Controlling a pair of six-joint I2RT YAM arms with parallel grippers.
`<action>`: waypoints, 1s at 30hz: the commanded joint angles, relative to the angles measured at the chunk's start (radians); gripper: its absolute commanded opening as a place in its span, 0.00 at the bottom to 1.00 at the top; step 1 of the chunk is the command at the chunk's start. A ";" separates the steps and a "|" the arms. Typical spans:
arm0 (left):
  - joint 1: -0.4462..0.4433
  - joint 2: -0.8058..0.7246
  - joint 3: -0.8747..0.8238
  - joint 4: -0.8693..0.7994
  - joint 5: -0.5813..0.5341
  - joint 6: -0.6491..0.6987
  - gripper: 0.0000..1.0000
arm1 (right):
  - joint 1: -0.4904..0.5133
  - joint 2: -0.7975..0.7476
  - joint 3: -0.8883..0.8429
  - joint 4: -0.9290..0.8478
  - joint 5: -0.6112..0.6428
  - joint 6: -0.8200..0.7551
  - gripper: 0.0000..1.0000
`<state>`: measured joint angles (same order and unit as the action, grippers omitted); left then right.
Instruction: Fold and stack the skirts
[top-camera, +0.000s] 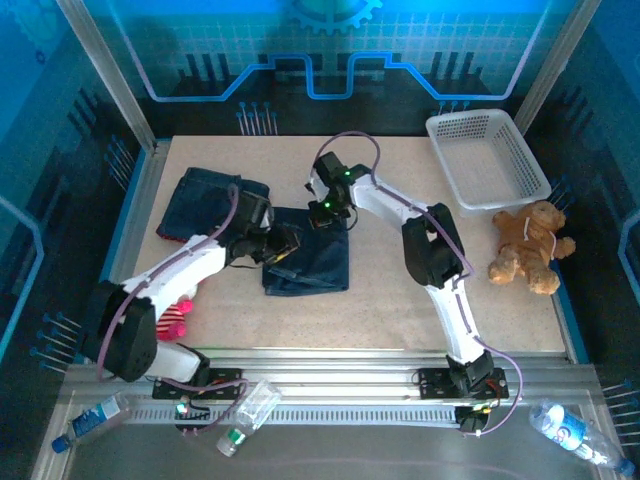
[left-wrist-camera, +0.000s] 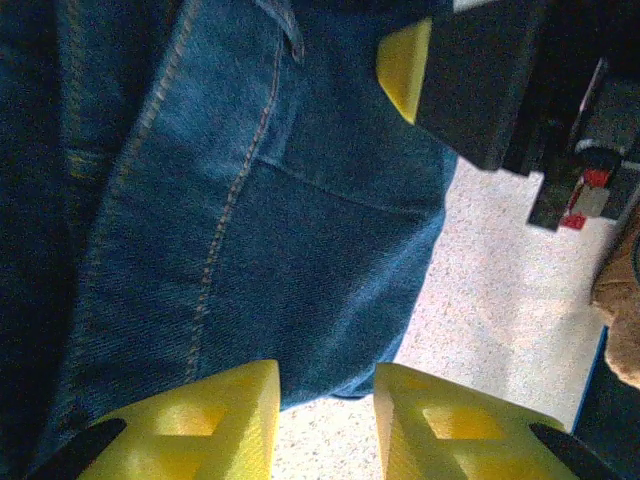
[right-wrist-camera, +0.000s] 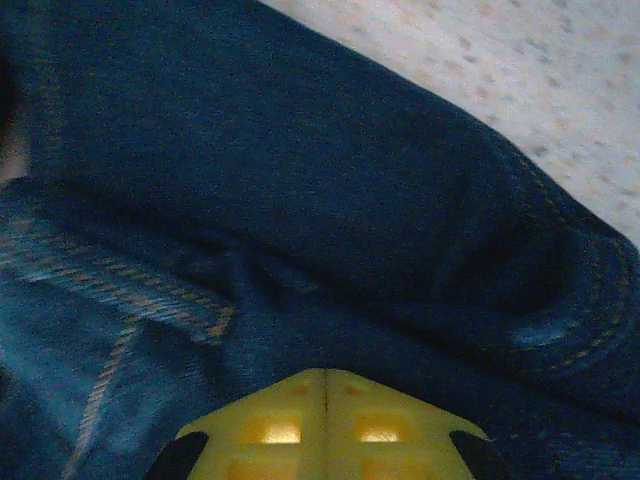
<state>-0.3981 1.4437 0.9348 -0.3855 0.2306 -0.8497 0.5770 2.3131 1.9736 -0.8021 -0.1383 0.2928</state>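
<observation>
the denim skirt (top-camera: 310, 262) is lying folded mid-table. the left gripper (left-wrist-camera: 325, 385) is hovering at its left edge, fingers standing apart over the table (left-wrist-camera: 480, 300). the right gripper (right-wrist-camera: 325, 385) is sitting pressed shut at its far edge. bare room is lying rightward and nearer.

left gripper (left-wrist-camera: 326, 400), jaws apart, hovers over denim skirt (left-wrist-camera: 250, 210) edge.

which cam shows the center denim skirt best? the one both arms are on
Top external: nearly the whole center denim skirt shows, its outline clear against the table. Left wrist gives a close seamed patch and one edge; right wrist gives a close stitched fold.
</observation>
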 joint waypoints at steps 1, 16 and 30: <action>0.025 0.074 -0.058 -0.019 -0.050 -0.089 0.28 | -0.002 0.006 0.008 -0.119 0.162 0.116 0.00; -0.047 0.545 0.516 -0.215 -0.182 0.254 0.30 | -0.050 -0.562 -0.991 0.528 -0.255 0.689 0.24; 0.024 0.164 0.310 -0.139 -0.208 0.144 0.85 | -0.075 -0.436 -0.672 0.299 -0.076 -0.136 0.47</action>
<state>-0.4141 1.6878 1.3415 -0.5442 0.0372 -0.6346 0.4973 1.7996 1.2510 -0.4416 -0.2363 0.3553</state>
